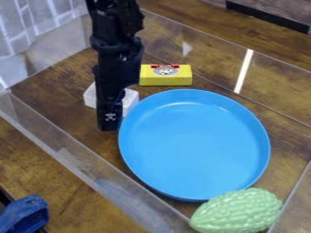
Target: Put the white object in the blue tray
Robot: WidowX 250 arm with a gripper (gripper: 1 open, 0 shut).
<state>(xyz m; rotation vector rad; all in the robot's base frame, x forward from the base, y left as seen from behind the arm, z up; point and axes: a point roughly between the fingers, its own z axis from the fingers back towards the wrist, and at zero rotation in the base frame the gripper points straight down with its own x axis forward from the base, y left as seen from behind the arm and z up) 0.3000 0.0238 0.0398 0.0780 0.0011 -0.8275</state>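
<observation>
The white object (93, 93) lies on the wooden table just left of the blue tray (201, 146); its left and right edges show, the middle is hidden behind my gripper. My black gripper (109, 119) points straight down, its tip low at the table right beside the white object and close to the tray's left rim. The jaws look open, and I see nothing held in them. The round blue tray holds nothing.
A yellow box with a red label (165, 75) lies behind the tray. A green bumpy fruit (237, 211) sits at the tray's front right edge. Clear plastic walls (61, 150) fence the work area. A blue plastic object (22, 217) lies outside at the front left.
</observation>
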